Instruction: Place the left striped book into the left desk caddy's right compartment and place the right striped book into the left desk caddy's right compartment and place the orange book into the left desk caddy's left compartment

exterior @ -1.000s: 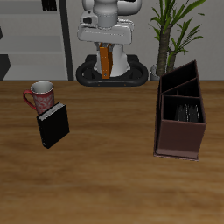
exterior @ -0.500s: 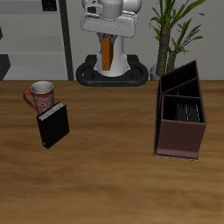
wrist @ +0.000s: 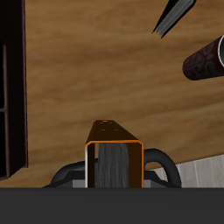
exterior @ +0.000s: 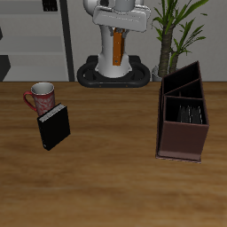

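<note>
My gripper hangs high over the table's back edge, shut on the orange book, which dangles upright below it. In the wrist view the orange book shows edge-on, its grey pages framed by orange cover, between the gripper fingers. The left desk caddy, tall and dark brown, stands well away from the gripper. Striped books stand in its bay nearest the table's front edge; I cannot tell the left striped book from the right one. The caddy also shows in the wrist view.
A black book stands upright on the wood beside a red-and-white mug; the wrist view also shows the black book and the mug. A potted plant stands behind the caddy. The robot's round base sits at the back.
The gripper has risen with the orange book and shifted toward the caddy's side. Nothing on the table has moved.
</note>
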